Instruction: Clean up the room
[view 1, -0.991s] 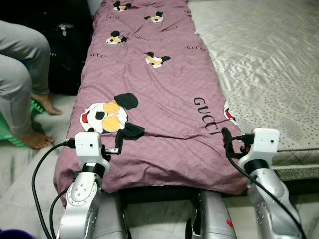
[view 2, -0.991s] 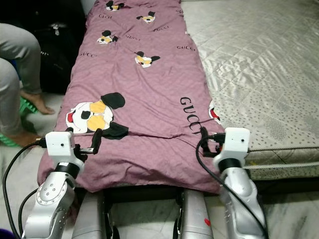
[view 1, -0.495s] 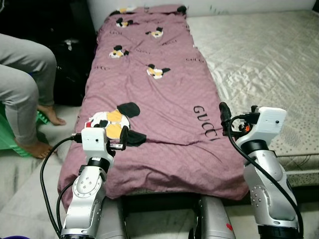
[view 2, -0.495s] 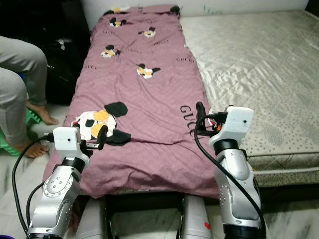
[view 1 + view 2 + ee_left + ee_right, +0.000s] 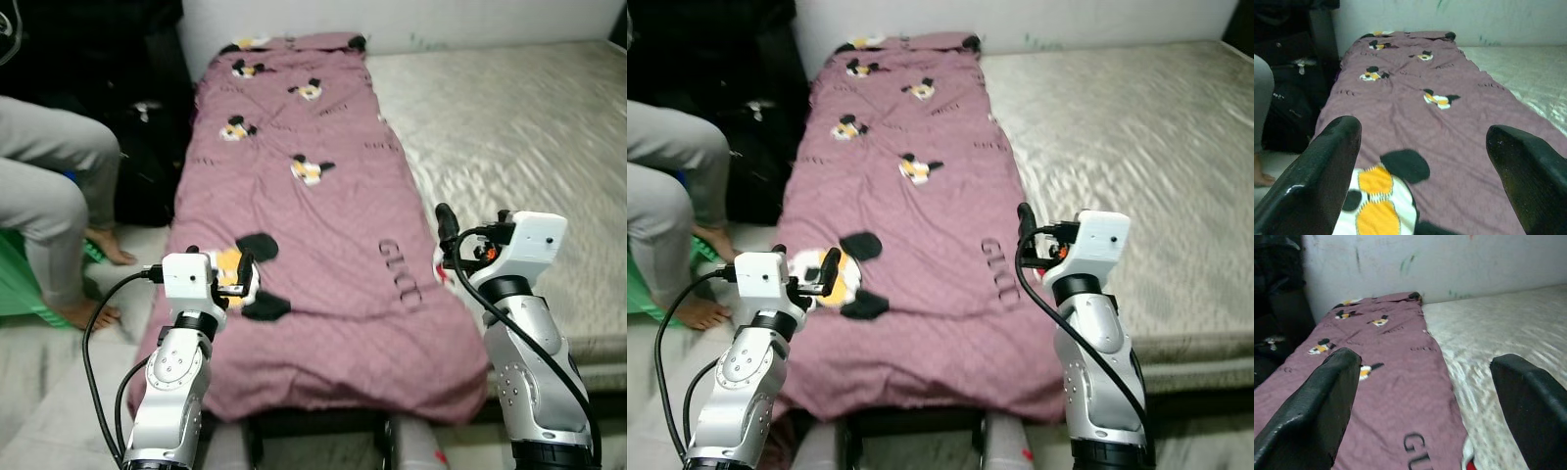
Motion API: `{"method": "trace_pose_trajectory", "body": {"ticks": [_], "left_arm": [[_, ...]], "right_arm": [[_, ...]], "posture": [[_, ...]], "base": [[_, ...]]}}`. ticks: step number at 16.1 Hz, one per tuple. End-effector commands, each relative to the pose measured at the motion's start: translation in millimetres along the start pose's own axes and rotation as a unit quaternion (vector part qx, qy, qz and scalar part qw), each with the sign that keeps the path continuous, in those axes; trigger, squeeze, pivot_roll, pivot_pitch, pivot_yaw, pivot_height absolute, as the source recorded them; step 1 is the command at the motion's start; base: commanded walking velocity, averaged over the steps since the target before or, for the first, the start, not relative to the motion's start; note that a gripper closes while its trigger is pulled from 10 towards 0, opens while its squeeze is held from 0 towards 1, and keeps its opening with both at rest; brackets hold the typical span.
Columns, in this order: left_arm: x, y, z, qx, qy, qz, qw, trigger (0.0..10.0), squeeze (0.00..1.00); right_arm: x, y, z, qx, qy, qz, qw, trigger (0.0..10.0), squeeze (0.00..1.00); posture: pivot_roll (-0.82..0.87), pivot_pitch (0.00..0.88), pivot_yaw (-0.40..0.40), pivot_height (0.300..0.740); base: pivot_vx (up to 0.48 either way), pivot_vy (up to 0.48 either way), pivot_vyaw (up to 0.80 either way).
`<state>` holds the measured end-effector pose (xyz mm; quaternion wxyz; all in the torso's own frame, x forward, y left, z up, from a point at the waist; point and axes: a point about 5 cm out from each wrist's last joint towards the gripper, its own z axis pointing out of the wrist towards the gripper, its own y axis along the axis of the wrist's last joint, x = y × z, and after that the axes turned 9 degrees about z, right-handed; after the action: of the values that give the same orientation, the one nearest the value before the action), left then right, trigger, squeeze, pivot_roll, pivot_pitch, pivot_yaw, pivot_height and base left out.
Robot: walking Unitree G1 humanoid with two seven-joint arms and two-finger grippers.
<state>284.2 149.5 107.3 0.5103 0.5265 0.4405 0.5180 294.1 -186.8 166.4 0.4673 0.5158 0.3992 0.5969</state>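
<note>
— What's different from a second ago?
— Your view has pulled back and lifted; both arms rose off the blanket (image 5: pixel 313 225). Left gripper (image 5: pixel 243 277) and right gripper (image 5: pixel 443 227) hover, fingers apart, empty.
— And the blanket?
— Spread flat along the bed (image 5: pixel 529 127); you look finished here.

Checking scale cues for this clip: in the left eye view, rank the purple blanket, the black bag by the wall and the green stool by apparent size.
1. purple blanket
2. black bag
3. green stool, partly hidden behind the person's leg, so its rank is unsure.
</note>
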Motion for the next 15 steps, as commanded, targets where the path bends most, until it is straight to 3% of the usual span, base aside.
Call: {"method": "trace_pose_trajectory", "body": {"ticks": [1,4,9,12,15], "left_arm": [[3.6,2.2,3.0,-0.006,0.004,0.007,1.000,10.0,0.00],[4.5,2.5,3.9,-0.008,0.005,0.009,1.000,10.0,0.00],[5.4,4.6,4.6,-0.014,0.004,0.012,1.000,10.0,0.00],[-1.5,19.8,4.6,-0.051,-0.032,0.047,0.997,10.0,0.00],[2.0,20.9,7.6,-0.051,-0.017,0.048,0.997,10.0,0.00]], "right_arm": [[1.9,-0.9,0.2,0.001,0.008,-0.004,1.000,10.0,0.00],[-3.3,-7.2,-5.0,0.017,0.005,-0.007,1.000,10.0,0.00],[-1.5,-7.4,-3.5,0.015,0.005,-0.005,1.000,10.0,0.00],[1.8,-12.3,-5.0,0.023,0.015,-0.005,1.000,10.0,0.00],[6.3,-15.9,-2.6,0.033,0.027,-0.011,0.999,10.0,0.00]], "posture": [[-0.04,0.006,0.049,0.708],[-0.05,0.006,0.045,0.740],[-0.04,0.005,0.045,0.740],[-0.04,0.004,0.045,0.740],[-0.04,0.004,0.040,0.740]], "base": [[0.000,0.000,0.00],[0.000,0.000,0.00],[0.000,0.000,0.00],[0.000,0.000,0.00],[0.000,0.000,0.00]]}}
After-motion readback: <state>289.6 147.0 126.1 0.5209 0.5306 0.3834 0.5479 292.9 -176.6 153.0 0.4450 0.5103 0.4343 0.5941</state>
